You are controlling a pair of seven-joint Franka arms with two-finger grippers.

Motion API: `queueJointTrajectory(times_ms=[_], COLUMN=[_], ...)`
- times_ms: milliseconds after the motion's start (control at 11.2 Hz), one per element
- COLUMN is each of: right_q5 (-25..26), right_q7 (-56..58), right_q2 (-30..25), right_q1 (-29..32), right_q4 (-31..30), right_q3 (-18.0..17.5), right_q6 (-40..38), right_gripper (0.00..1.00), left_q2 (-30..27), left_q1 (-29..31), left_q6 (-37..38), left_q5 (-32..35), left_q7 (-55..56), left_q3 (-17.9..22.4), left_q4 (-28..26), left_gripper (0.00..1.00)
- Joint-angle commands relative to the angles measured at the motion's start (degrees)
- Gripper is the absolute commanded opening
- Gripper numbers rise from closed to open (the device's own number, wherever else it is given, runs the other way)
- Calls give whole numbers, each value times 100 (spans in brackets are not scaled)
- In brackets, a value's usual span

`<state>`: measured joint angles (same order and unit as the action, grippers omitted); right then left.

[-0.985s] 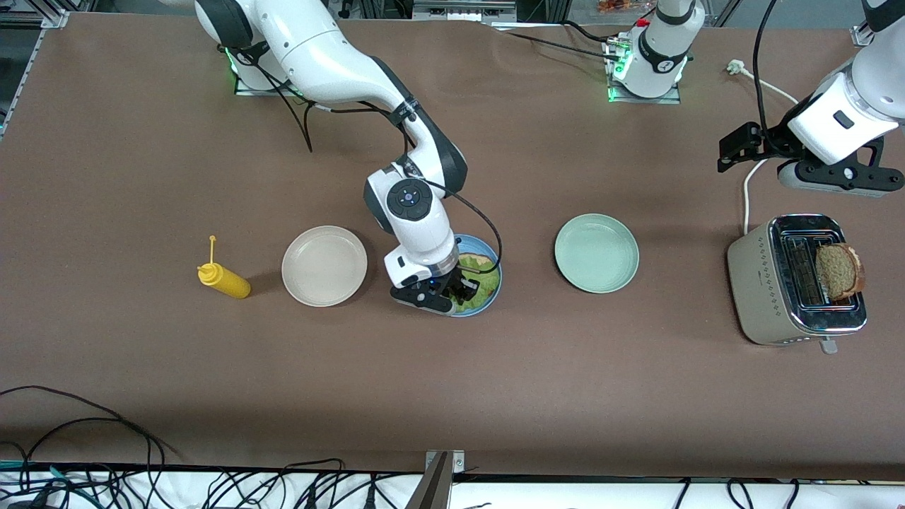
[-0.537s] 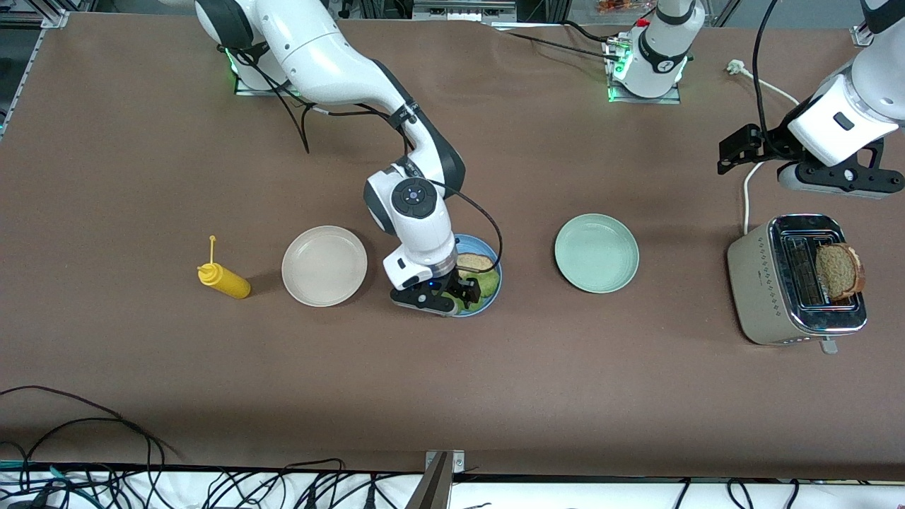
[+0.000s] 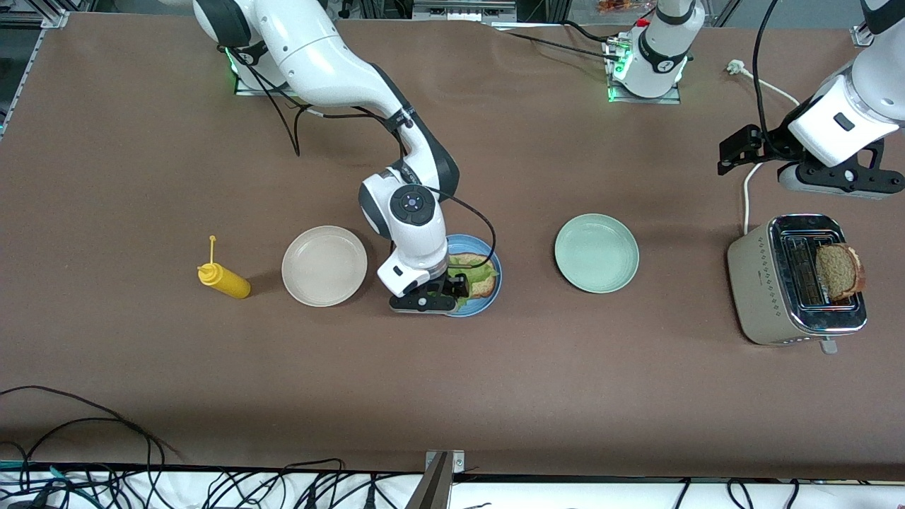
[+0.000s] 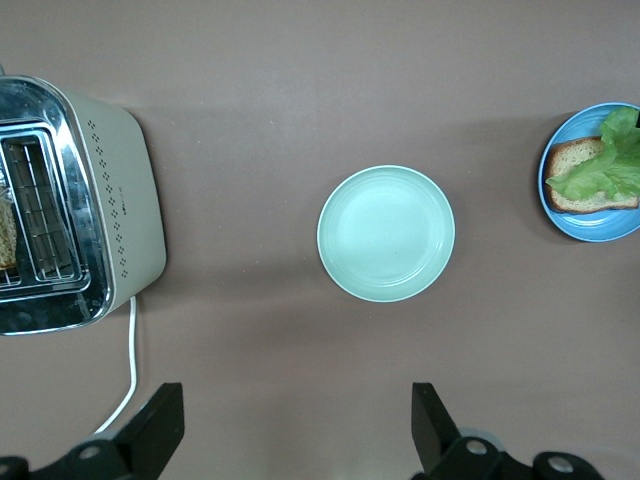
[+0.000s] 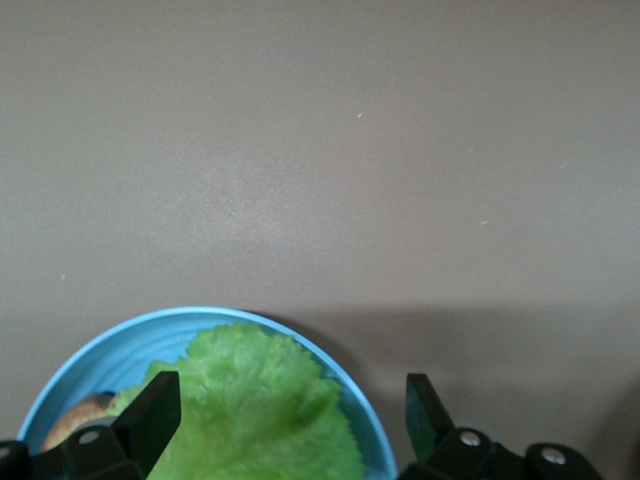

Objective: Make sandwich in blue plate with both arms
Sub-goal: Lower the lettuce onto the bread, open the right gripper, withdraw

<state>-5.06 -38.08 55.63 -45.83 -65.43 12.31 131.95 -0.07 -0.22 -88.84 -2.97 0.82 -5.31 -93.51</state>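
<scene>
The blue plate (image 3: pixel 496 283) sits mid-table between two other plates. A brown bread slice (image 3: pixel 485 285) lies on it, with the green lettuce leaf (image 3: pixel 471 267) spread on top. My right gripper (image 3: pixel 452 290) hovers just over the plate, open, its fingers apart from the lettuce (image 5: pixel 265 410) below them; the plate's rim (image 5: pixel 110 350) shows beside it. A second bread slice (image 3: pixel 839 271) stands in the toaster (image 3: pixel 778 283). My left gripper (image 3: pixel 831 178) waits high over the table by the toaster, open and empty (image 4: pixel 297 395). Its wrist view also shows the blue plate (image 4: pixel 600 228) and lettuce (image 4: pixel 610 165).
A pale green plate (image 3: pixel 596 253) lies toward the left arm's end of the blue plate, a beige plate (image 3: pixel 324 265) toward the right arm's end. A yellow squeeze bottle (image 3: pixel 223 279) lies past the beige plate. The toaster's white cord (image 3: pixel 746 194) runs toward the arms' bases.
My right gripper has opened, let go of the lettuce onto the bread, and moved slightly sideways. The left arm has hardly moved.
</scene>
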Motion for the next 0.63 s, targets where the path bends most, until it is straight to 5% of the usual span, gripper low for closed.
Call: queueJointTrajectory(times_ms=[0,537], right_q5=[-221,-513], right_q7=[1229,3260], right_q2=[-640,-1379], right_q1=[389,1549], right_q4=[-137,-137], right_q3=[43,-176], right_q6=[-774,-2031], right_gripper=[100,100], left_q2=[69,95], left_q1=[22,22], left_q6=[7,7], left_q5=[-169,-178], left_q7=[-38,-38], left_q3=[21,21], left_q4=[122,131], left_gripper=[100,100])
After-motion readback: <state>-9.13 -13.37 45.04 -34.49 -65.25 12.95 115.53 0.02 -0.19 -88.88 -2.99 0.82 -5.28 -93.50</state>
